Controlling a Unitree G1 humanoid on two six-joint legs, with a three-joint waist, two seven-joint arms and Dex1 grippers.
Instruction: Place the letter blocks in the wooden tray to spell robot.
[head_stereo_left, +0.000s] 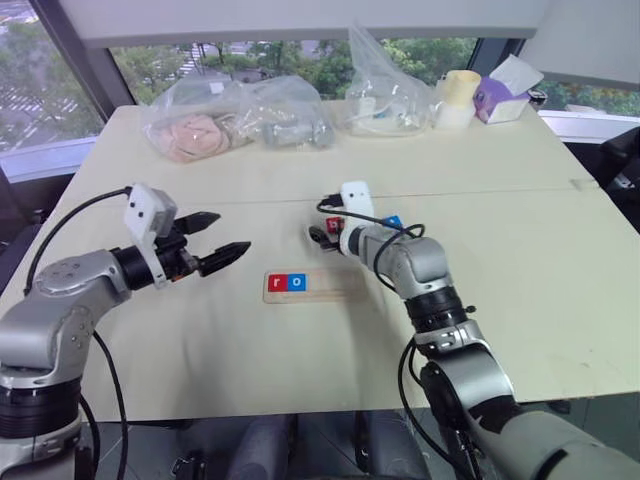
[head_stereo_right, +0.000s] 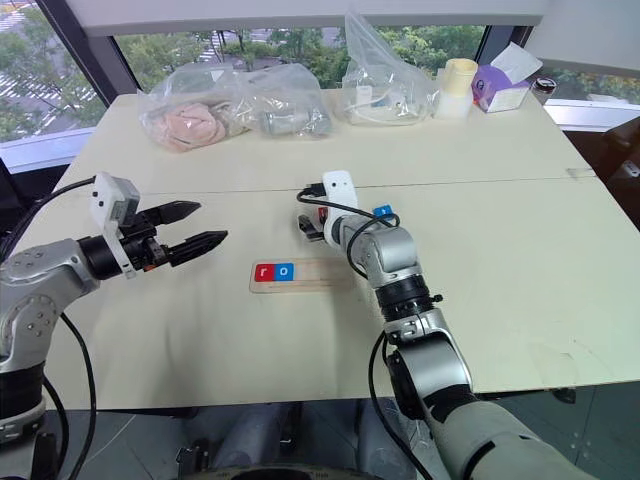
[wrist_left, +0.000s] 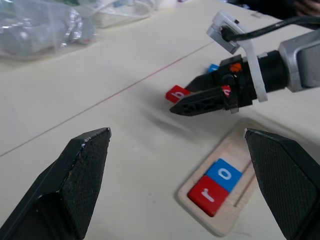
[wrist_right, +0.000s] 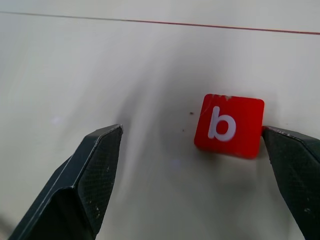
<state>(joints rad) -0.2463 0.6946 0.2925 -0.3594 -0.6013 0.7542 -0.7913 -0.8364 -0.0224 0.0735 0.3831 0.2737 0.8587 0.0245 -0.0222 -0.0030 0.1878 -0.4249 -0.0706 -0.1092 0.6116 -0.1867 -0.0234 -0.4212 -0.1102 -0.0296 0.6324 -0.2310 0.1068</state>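
The wooden tray (head_stereo_left: 335, 285) lies mid-table with a red r block (head_stereo_left: 277, 282) and a blue o block (head_stereo_left: 297, 282) at its left end. Just behind it my right gripper (wrist_right: 191, 129) hangs open low over the table. A red b block (wrist_right: 229, 125) lies flat between its fingers, close to one fingertip (wrist_right: 280, 145). A blue block (head_stereo_left: 393, 222) sits behind the right wrist. My left gripper (head_stereo_left: 233, 231) is open and empty, raised to the left of the tray and pointing toward it.
Clear plastic bags (head_stereo_left: 195, 125) (head_stereo_left: 385, 95) line the table's far edge, beside a pale roll (head_stereo_left: 458, 98) and a purple tissue box (head_stereo_left: 505, 95). A thin seam (head_stereo_left: 500, 190) crosses the table behind the blocks.
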